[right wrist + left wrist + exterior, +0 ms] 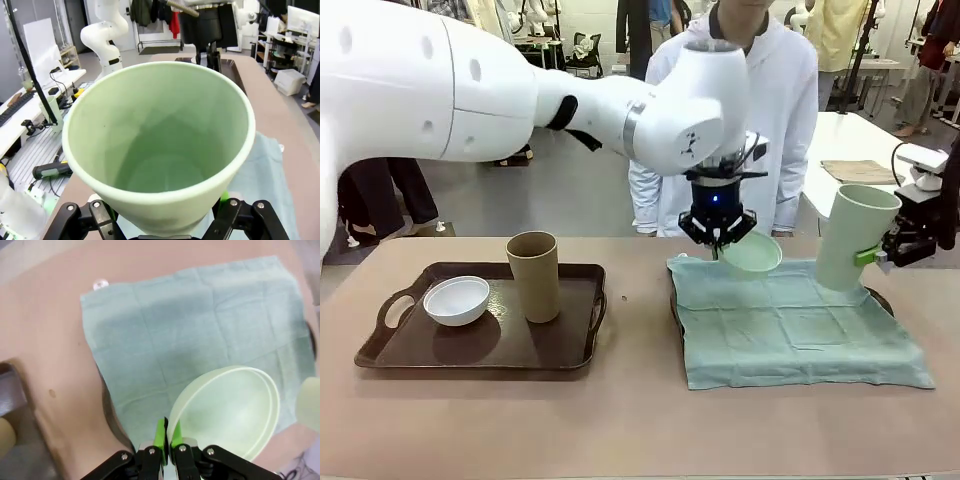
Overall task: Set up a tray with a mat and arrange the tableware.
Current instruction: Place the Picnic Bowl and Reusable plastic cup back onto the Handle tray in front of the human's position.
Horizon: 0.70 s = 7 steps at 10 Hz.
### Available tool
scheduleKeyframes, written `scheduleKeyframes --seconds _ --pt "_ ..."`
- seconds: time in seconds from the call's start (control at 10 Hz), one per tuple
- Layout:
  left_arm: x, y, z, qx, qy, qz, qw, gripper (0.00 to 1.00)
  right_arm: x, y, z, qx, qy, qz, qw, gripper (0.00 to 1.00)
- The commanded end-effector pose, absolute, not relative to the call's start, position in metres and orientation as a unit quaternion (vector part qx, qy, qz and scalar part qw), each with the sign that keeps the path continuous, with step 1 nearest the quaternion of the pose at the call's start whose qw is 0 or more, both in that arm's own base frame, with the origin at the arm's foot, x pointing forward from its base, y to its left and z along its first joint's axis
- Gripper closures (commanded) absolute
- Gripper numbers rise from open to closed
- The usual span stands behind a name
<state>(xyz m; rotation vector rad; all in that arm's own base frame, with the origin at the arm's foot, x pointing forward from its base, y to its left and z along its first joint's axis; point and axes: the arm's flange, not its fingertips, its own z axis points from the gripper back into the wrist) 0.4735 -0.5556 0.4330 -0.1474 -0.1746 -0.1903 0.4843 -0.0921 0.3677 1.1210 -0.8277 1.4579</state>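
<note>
Tan lab table (640,420) bearing tray (380,352) and green mat (790,335), left gripper (723,247) pinching mint bowl (755,254) rim, right gripper (867,258) clamping pale green tumbler (850,228)

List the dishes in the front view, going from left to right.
white bowl → brown tumbler → mint green bowl → pale green tumbler
</note>
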Motion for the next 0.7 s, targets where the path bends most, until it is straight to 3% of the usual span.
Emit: scheduleKeyframes --seconds 0.0,0.6 --pt "0.470 -0.552 0.419 -0.086 -0.067 -0.099 0.989 0.96 0.488 -0.096 0.355 0.468 -0.343 0.616 0.533 0.16" --pt "0.466 -0.556 0.377 -0.077 -0.055 -0.099 0.991 0.96 0.497 -0.077 0.303 0.456 -0.321 0.638 0.531 0.16"
